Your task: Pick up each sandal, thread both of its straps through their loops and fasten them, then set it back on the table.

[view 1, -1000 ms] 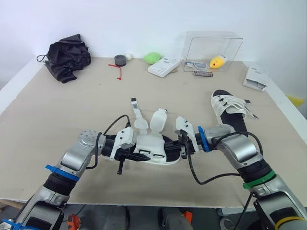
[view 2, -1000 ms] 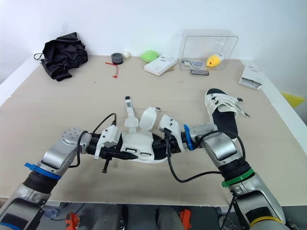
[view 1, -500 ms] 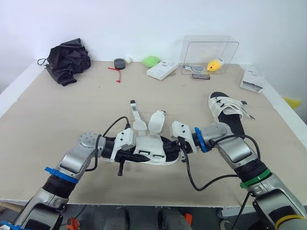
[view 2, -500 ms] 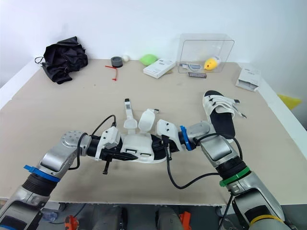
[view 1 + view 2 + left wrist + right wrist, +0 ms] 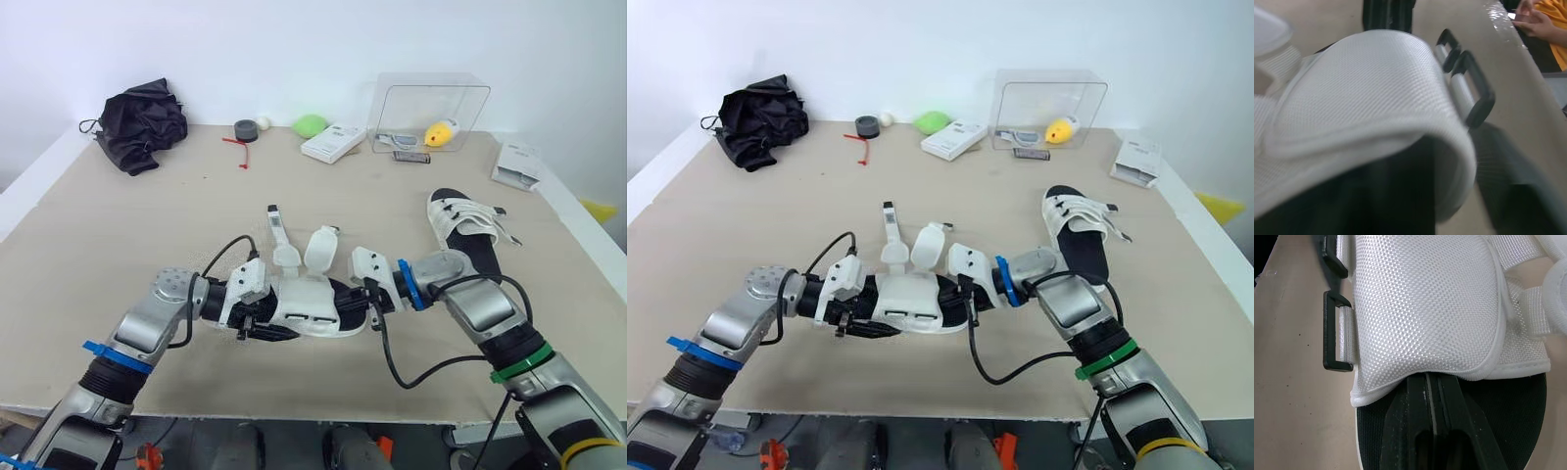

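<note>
Where the table (image 5: 118, 245) nears its front edge, a sandal (image 5: 312, 305) sits between both grippers, its two straps (image 5: 321, 247) unfastened and sticking up. A second sandal (image 5: 472, 227) lies well apart on the right, with its straps unfastened. The right gripper (image 5: 1431, 382) has its fingers pressed together, tucked under the near sandal's white upper (image 5: 1420, 303) and over the black footbed. The left gripper (image 5: 265, 326) meets the sandal's other end; it is half open and still opening. Two black loops (image 5: 1334, 330) hang at the upper's edge.
</note>
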### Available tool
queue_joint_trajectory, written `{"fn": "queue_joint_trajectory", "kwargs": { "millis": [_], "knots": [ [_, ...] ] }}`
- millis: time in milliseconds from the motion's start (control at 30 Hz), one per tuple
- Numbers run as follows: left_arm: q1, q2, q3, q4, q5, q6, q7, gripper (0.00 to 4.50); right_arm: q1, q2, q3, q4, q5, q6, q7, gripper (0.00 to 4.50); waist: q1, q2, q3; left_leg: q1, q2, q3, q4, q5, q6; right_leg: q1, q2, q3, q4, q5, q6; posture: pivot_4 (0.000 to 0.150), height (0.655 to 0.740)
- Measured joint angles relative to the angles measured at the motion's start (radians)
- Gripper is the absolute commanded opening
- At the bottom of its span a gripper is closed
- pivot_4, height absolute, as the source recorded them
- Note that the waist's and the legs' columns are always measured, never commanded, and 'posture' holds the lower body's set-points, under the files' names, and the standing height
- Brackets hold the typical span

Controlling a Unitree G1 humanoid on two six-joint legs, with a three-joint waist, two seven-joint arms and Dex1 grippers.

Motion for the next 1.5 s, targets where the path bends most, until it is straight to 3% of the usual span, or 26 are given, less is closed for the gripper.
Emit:
{"fn": "queue_joint_trajectory", "kwargs": {
  "millis": [33,267,400,467,533,600,767,1033,1300,1500],
  "knots": [
    [0.000,0.000,0.000,0.000,-0.003,0.003,0.000,4.45,0.000,0.000,-0.001,0.000,0.000,0.000,0.000,0.00,0.000,0.000,0.000,0.000,0.000,0.000,0.000,0.000,0.000,0.000,0.000,0.000,0.000,0.000,0.000,0.150,0.7400],
    [0.001,0.016,0.028,-0.001,-0.027,0.025,0.004,4.45,0.005,0.000,-0.003,-0.006,0.000,0.011,0.002,0.00,0.000,0.000,0.000,0.000,0.000,0.000,0.000,0.000,0.000,0.000,0.000,0.000,0.000,0.000,0.000,0.150,0.7400],
    [0.003,0.168,0.135,-0.040,-0.157,0.209,-0.052,4.45,0.013,-0.002,-0.012,-0.019,0.000,0.017,0.006,0.00,0.000,0.000,0.000,-0.001,0.000,-0.001,-0.002,0.000,0.000,-0.002,0.000,-0.001,0.000,-0.001,0.002,0.150,0.7400],
    [-0.016,0.285,0.155,-0.054,-0.261,0.387,-0.134,4.45,0.016,-0.003,-0.013,-0.020,0.000,0.017,0.010,0.00,0.000,-0.001,0.000,-0.001,0.000,-0.002,-0.002,0.000,0.000,-0.002,0.000,-0.001,0.000,-0.003,0.002,0.150,0.7400],
    [-0.063,0.330,0.168,-0.036,-0.311,0.494,-0.173,4.45,0.017,-0.006,-0.017,-0.018,0.000,0.017,0.014,0.00,0.001,-0.001,0.000,-0.001,-0.002,-0.003,-0.002,0.000,0.000,-0.004,0.000,-0.003,0.000,-0.006,0.001,0.150,0.7400],
    [-0.147,0.293,0.197,0.045,-0.336,0.556,-0.150,4.45,0.016,-0.005,-0.020,-0.015,-0.004,0.017,0.012,0.00,0.003,-0.001,0.000,0.000,-0.002,-0.003,-0.001,0.000,0.000,-0.002,-0.001,-0.003,0.000,-0.006,0.001,0.150,0.7400],
    [-0.340,0.057,0.285,0.294,-0.340,0.595,0.089,4.45,0.019,0.007,-0.024,-0.022,-0.010,0.022,0.004,0.00,0.001,-0.004,-0.001,-0.001,-0.002,-0.004,0.001,0.000,0.000,0.003,0.000,-0.003,0.000,-0.001,0.007,0.150,0.7400],
    [-0.531,-0.121,0.313,0.568,-0.325,0.740,0.306,4.45,0.038,0.009,-0.033,-0.067,-0.011,0.046,-0.007,0.00,-0.001,-0.004,-0.001,-0.004,-0.003,-0.005,-0.002,-0.001,-0.001,0.000,0.004,-0.003,0.000,-0.003,0.006,0.150,0.7400],
    [-0.559,-0.054,0.391,0.648,-0.329,0.809,0.334,4.45,0.043,0.015,-0.034,-0.084,-0.011,0.060,-0.022,0.00,-0.008,-0.004,-0.001,-0.004,-0.003,-0.007,-0.003,-0.001,-0.002,-0.002,0.003,-0.002,0.000,-0.003,0.006,0.150,0.7400],
    [-0.558,-0.029,0.517,0.774,-0.325,0.882,0.478,4.45,0.045,0.012,-0.037,-0.083,-0.012,0.063,-0.024,0.00,-0.008,-0.004,-0.001,-0.003,-0.003,-0.008,-0.002,-0.001,-0.002,-0.001,0.003,-0.002,0.000,-0.003,0.006,0.150,0.7400]
  ]
}}
